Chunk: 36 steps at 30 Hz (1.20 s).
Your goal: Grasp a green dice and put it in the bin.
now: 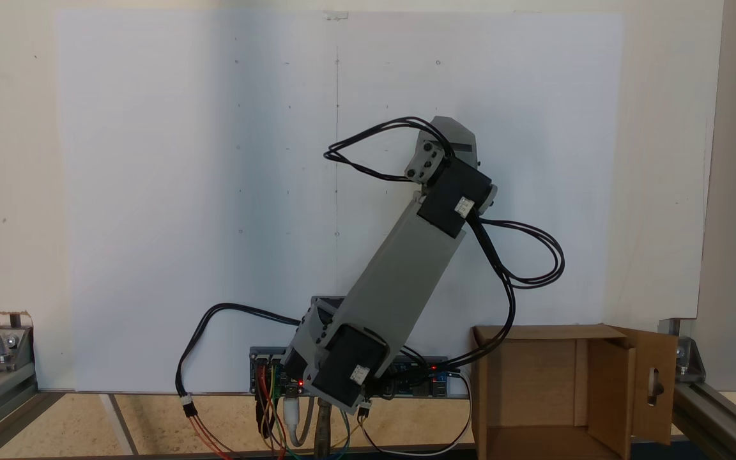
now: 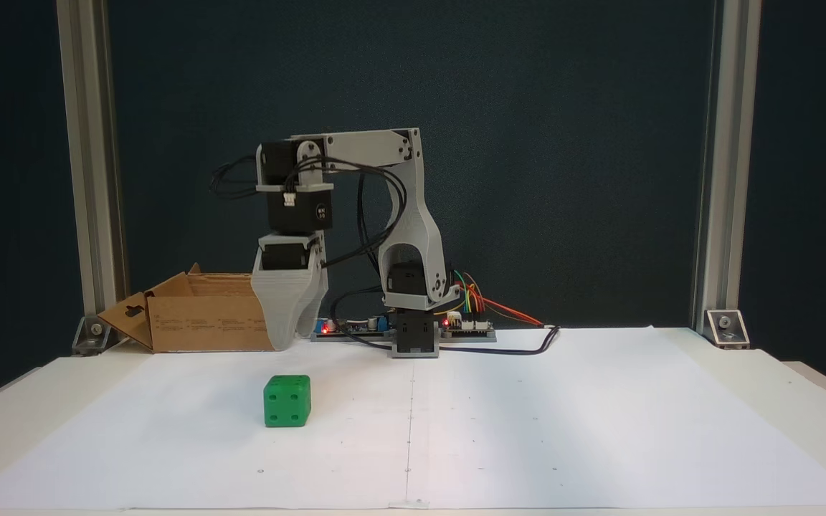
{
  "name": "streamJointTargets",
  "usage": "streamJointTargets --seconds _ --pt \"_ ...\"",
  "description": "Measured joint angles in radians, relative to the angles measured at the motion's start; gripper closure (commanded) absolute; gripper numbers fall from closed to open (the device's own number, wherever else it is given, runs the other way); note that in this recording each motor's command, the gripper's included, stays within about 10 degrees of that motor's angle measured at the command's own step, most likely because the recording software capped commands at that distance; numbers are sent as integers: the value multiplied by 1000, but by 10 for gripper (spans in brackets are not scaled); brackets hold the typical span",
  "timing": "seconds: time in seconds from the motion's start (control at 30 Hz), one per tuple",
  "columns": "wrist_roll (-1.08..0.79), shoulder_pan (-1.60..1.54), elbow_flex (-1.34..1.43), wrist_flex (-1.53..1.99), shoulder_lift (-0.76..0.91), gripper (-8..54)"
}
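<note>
The small bright green plastic dice with rounded corners [image 2: 287, 400] sits on the white paper-covered surface [image 2: 528, 430], out front of the arm's base and well apart from everything else on it. It's basically a cube, so no real long axis to speak of. In that fixed view it sits flat with a four-pip face toward the camera, turned slightly so a sliver of its right side shows.

The grey printed claw [image 2: 285, 342] hangs pointing down, right over the dice and above the surface, with nothing in it. Honestly I can't tell if it's open or closed, since the fingers overlap from this angle. In the top-down fixed view I only get the back of the grey arm [image 1: 400, 268].

The brown corrugated cardboard box with flaps [image 2: 201, 322] is at the lower right there, near the arm's base, one flap with a slot cut-out.

My take: the step is the reach. I'd open wide, stay over the dice, line the fingers up with two flat faces rather than the corners, then drop straight down and close.
</note>
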Motion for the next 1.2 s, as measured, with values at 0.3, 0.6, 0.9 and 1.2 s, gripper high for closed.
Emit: streamJointTargets --seconds 0.3,0.6,0.9,1.2 --pt "-34 -3 46 -48 -32 6" --pt "-49 -3 74 -107 -51 12" --pt "-49 8 103 -158 -64 17" --pt "-49 14 175 -238 -63 25"
